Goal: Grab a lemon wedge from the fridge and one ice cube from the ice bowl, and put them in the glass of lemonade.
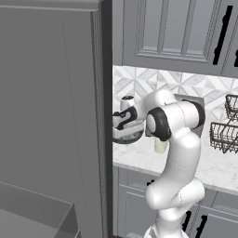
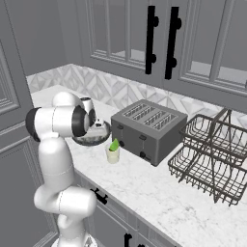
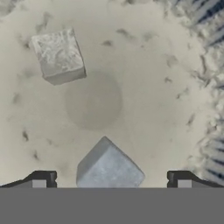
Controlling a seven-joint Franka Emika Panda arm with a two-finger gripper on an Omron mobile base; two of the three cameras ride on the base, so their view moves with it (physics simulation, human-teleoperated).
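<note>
Ice cubes sit inside the ice bowl [image 3: 144,65], and the hand looks straight down into its pale speckled inside; one cube [image 3: 59,56] lies far off to the left, and the other cube [image 3: 109,168] sits right between the two dark fingertips [image 3: 43,178]; the gripper [image 3: 111,181] has its jaws wide apart, with nothing held yet.

From the right base view, the ice bowl [image 2: 94,137] sits on the white counter [image 2: 159,193], close to the fridge side, with the arm bent over it; the glass of lemonade [image 2: 113,153] stands just beside the bowl, on its near right; a green lemon wedge [image 2: 115,144] already pokes out of the glass, so the ice seems to be the part left to do; the grey toaster [image 2: 147,128] sits to the right of the glass, and a wire rack [image 2: 212,154] is further right.

What could go wrong: the near cube looks turned, with a corner pointing between the tips, so it may spin or pop out when the jaws squeeze; I think the tips are low enough to catch it, but the view is too close to be sure; ice is slippery, so it could drop on the way; the glass is narrow and close by, so the arm could bump it and spill it.
</note>
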